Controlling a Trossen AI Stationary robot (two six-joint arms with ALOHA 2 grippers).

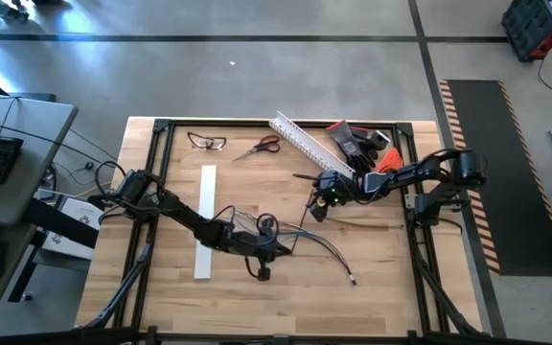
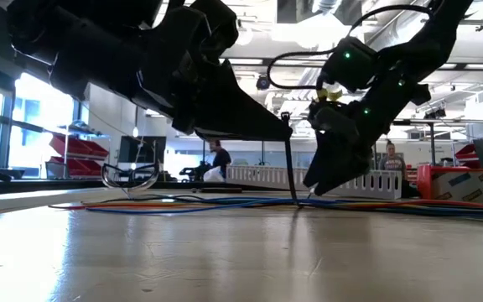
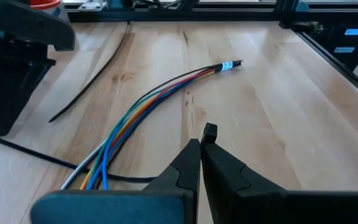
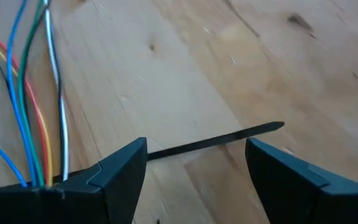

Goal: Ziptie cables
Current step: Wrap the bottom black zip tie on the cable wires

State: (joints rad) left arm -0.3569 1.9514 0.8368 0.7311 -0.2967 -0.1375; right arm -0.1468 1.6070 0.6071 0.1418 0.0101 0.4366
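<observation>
The cables (image 1: pixel 329 251) lie in a limp, many-coloured bundle on the wooden table, with a taped end (image 3: pixel 229 65). My left gripper (image 3: pixel 202 144) hangs over the table's middle beside the bundle, shut on a thin dark ziptie (image 2: pixel 290 164). My right gripper (image 4: pixel 196 152) is open and low over the table, just right of the cables (image 4: pixel 36 124). Its fingers stand on either side of the same ziptie's free end, which lies flat on the wood, without touching it. A second dark strip (image 3: pixel 92 74) lies loose nearby. My left gripper pinches the ziptie by its upper end (image 3: pixel 210 130) between the two fingertips. The fingers slant down over the table. The strip hangs almost upright below them, and its lower end (image 2: pixel 298 202) reaches the table by the cables.
Along the far edge lie a white slotted channel (image 1: pixel 300 142), scissors (image 1: pixel 260 147), safety glasses (image 1: pixel 206 142) and black and red gear (image 1: pixel 357 142). A white strip (image 1: pixel 205 220) lies under the left arm. A black frame (image 1: pixel 161 126) borders the table.
</observation>
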